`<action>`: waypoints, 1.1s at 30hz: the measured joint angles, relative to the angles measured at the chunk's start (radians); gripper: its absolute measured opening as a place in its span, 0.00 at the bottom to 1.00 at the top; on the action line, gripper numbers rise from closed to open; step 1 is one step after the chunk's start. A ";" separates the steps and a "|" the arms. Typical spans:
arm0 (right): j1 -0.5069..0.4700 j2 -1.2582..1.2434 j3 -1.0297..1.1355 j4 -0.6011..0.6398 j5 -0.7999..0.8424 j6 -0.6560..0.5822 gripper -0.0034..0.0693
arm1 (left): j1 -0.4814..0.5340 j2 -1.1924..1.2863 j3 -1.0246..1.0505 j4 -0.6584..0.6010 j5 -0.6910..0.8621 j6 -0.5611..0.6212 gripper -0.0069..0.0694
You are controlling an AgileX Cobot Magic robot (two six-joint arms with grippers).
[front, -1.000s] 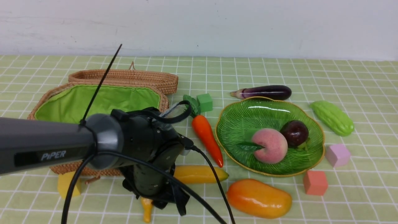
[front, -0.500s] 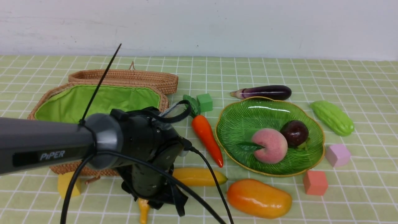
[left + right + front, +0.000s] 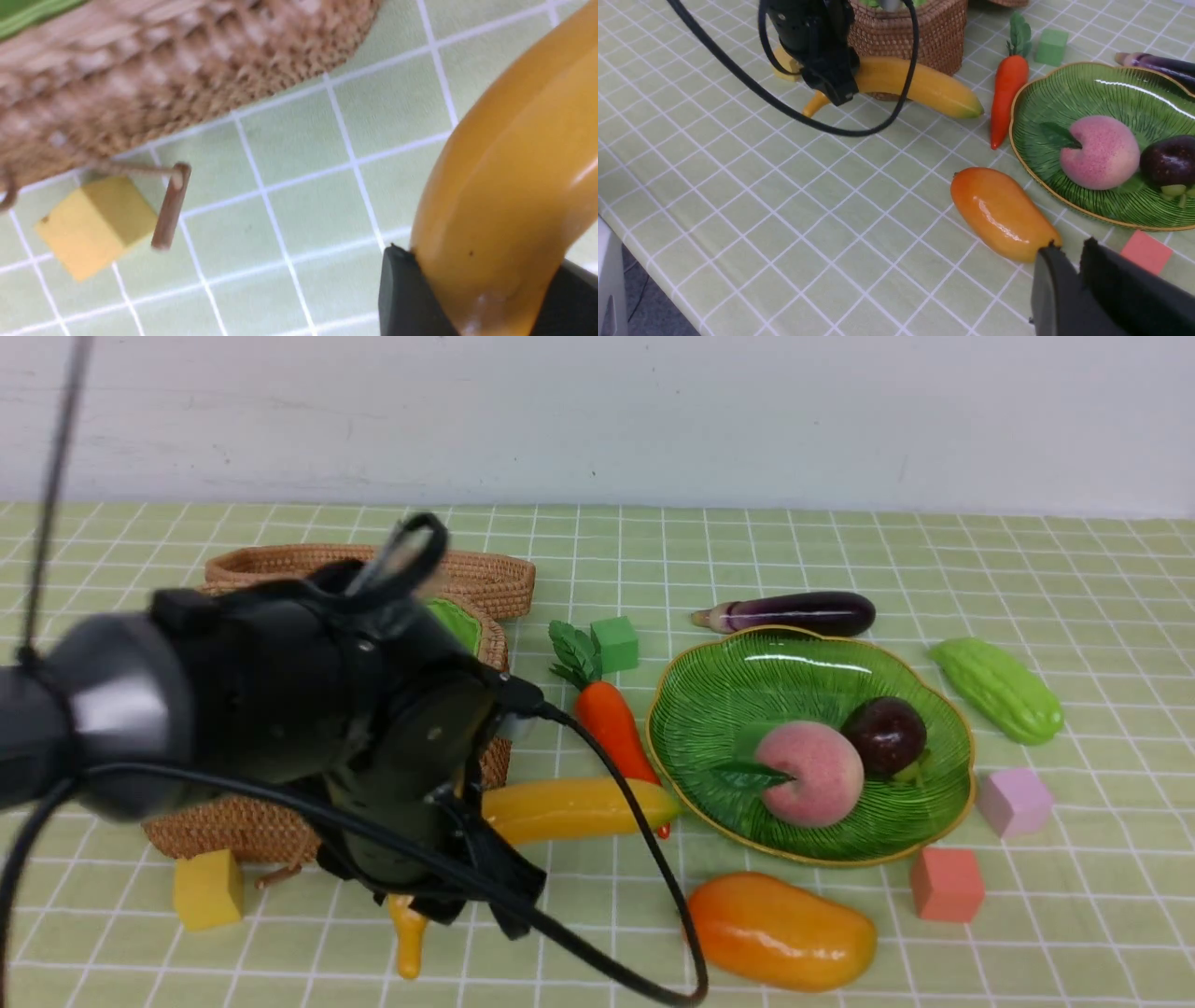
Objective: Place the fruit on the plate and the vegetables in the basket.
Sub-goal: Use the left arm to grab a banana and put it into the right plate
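Note:
My left gripper (image 3: 457,882) is shut on the stem end of the yellow banana (image 3: 579,807), which hangs tilted just above the cloth in front of the wicker basket (image 3: 233,826). The left wrist view shows both black fingers (image 3: 402,289) pressed against the banana (image 3: 504,177). A peach (image 3: 810,773) and a mangosteen (image 3: 885,735) lie on the green plate (image 3: 747,681). The mango (image 3: 782,930) lies in front of the plate, with my right gripper (image 3: 1069,247) shut and empty high above the cloth. Carrot (image 3: 611,723), eggplant (image 3: 803,612) and bitter gourd (image 3: 999,689) lie on the cloth.
Foam cubes sit around: yellow (image 3: 207,889) by the basket, green (image 3: 614,643) near the carrot leaves, lilac (image 3: 1013,800) and red (image 3: 947,883) right of the plate. The basket lid (image 3: 467,574) lies open behind. A black cable (image 3: 644,859) loops below the left wrist. The table edge (image 3: 616,219) is near.
The left arm has swung up and towards the camera with the banana, lifting it off the cloth. Everything else lies as before.

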 joint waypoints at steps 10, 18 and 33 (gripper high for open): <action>0.000 0.000 0.000 0.002 -0.024 0.000 0.05 | -0.001 -0.109 -0.001 -0.130 0.009 0.083 0.48; 0.000 0.000 0.000 0.002 -0.027 0.000 0.04 | -0.024 -0.099 -0.188 -0.133 0.015 0.098 0.48; 0.000 0.000 0.000 -0.116 -0.100 0.158 0.05 | -0.091 0.441 -0.854 -0.092 0.018 0.260 0.48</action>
